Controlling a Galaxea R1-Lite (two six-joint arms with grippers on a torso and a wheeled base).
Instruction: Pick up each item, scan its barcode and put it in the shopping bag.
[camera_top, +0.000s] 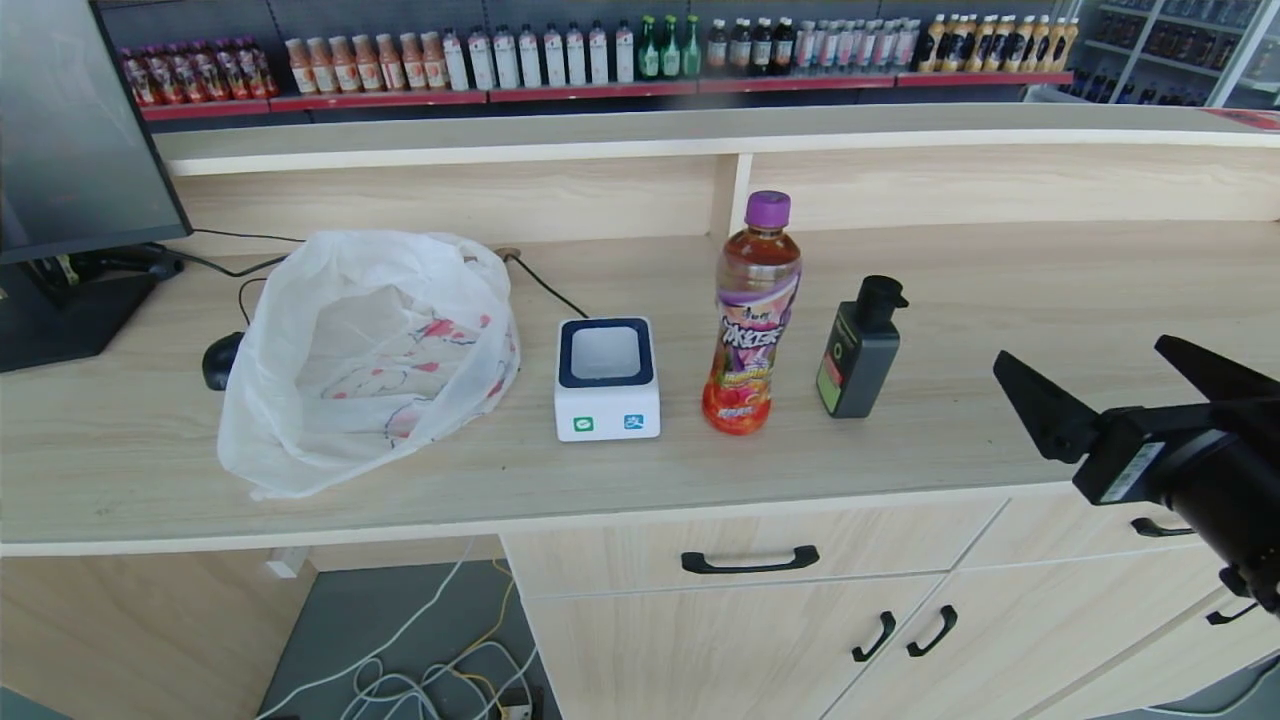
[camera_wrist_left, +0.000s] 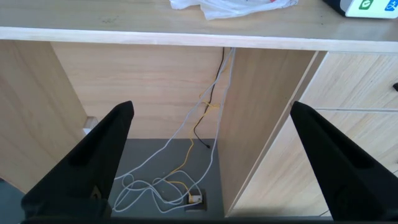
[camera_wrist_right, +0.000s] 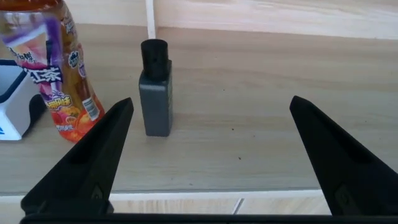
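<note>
Step in hand: first pick. Both items are standing on the table (camera_top: 1000, 290), nothing grasped yet. My right gripper (camera_top: 1085, 355) is hovering at the table's front edge, jaws spread wide and empty. The black pump bottle (camera_top: 860, 350) is sitting nearest to it, with the tea bottle (camera_top: 752, 310) just beside that on its left. Then the scanner (camera_top: 607, 378), then the shopping bag (camera_top: 370, 360) lying open-mouthed further left. My left gripper (camera_wrist_left: 211, 106) is hanging in front of the table edge, jaws also spread and empty, facing the recess with the cables (camera_wrist_left: 186, 168).

Next move, as I'm judging it: the right arm goes forward and slightly left onto the pump bottle. It closes on the body below the pump head, staying clear of the tea bottle close by, then carries the bottle over the scanner window.

Hard to make out:
- I'm not finding a barcode on the pump bottle. The pump bottle is showing a green label in the head view and a plain grey face in the right wrist view.
- Red print is showing through the bag, and I can't tell whether anything is inside.
</note>
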